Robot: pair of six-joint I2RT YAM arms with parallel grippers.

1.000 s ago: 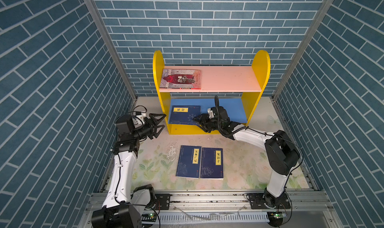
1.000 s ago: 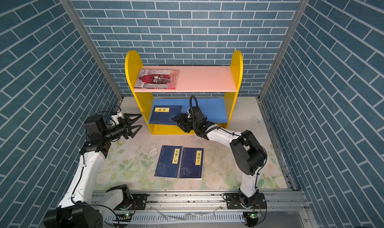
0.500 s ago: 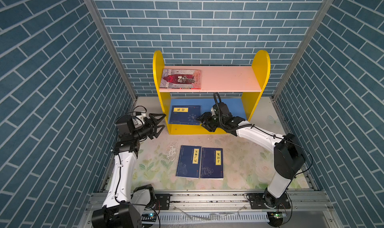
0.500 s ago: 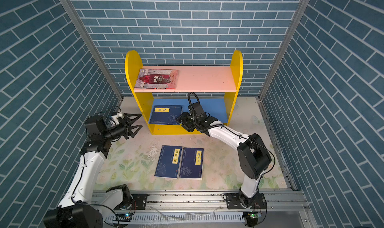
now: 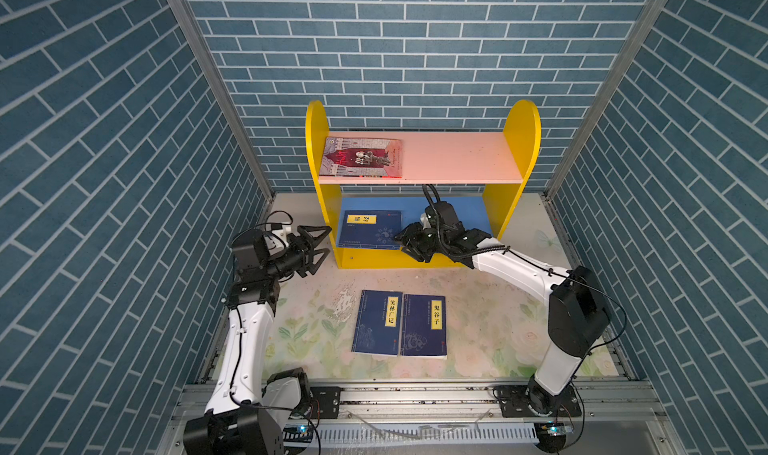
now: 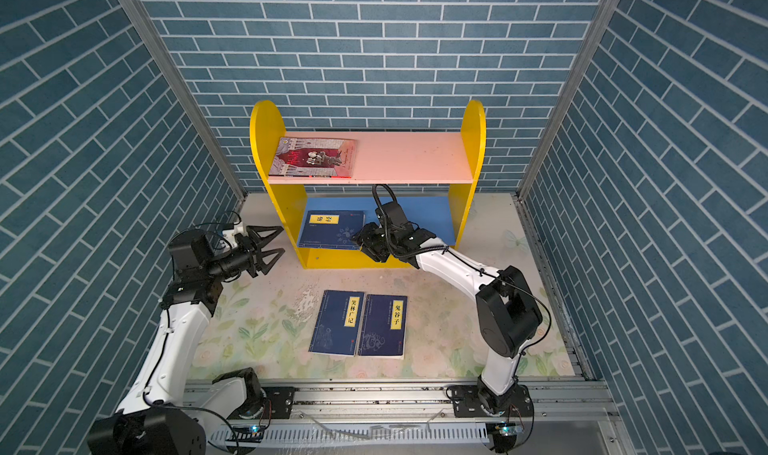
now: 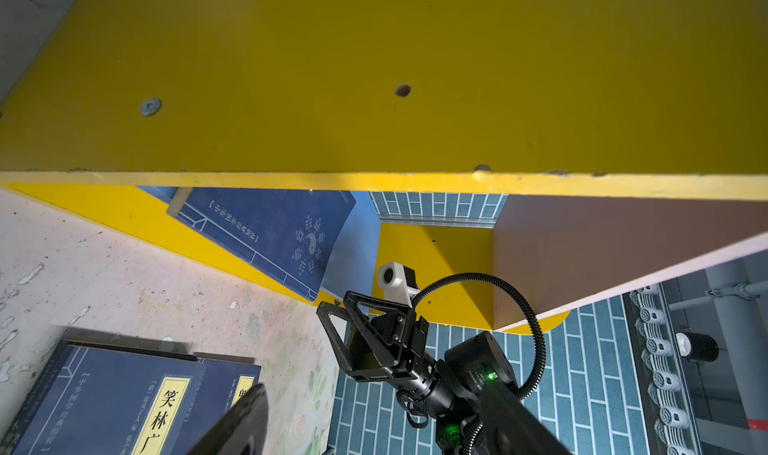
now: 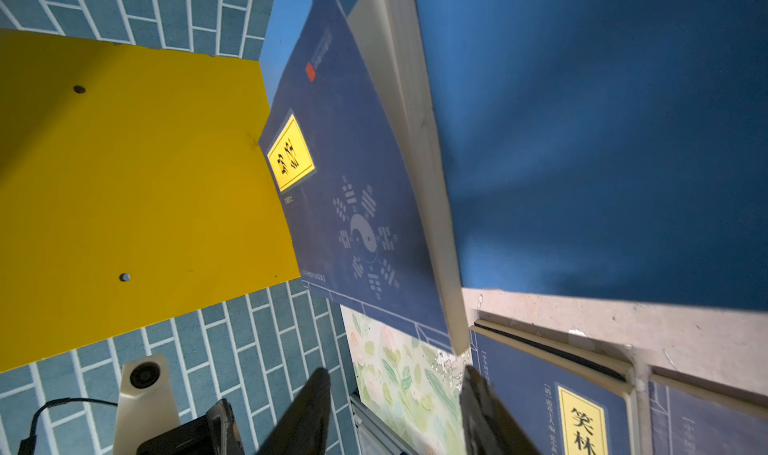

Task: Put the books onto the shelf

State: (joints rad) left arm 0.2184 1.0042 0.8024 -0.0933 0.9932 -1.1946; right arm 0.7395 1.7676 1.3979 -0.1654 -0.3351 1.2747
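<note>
Right elbow has swung outward, yet the right fingers (image 8: 307, 411) stay parted and empty, the navy book (image 5: 370, 230) on the shelf's (image 5: 316, 141) blue board just ahead of their tips. Left fingers (image 5: 316, 227) gape empty beside the shelf's yellow side; two navy books (image 5: 374, 328) lie on the counter (image 5: 498, 328) in front of the shelf.

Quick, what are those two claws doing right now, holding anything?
Left gripper: open, holding nothing.
Right gripper: open, empty, beside the dark navy yellow-labelled paperback on the blue lower shelf board.
</note>
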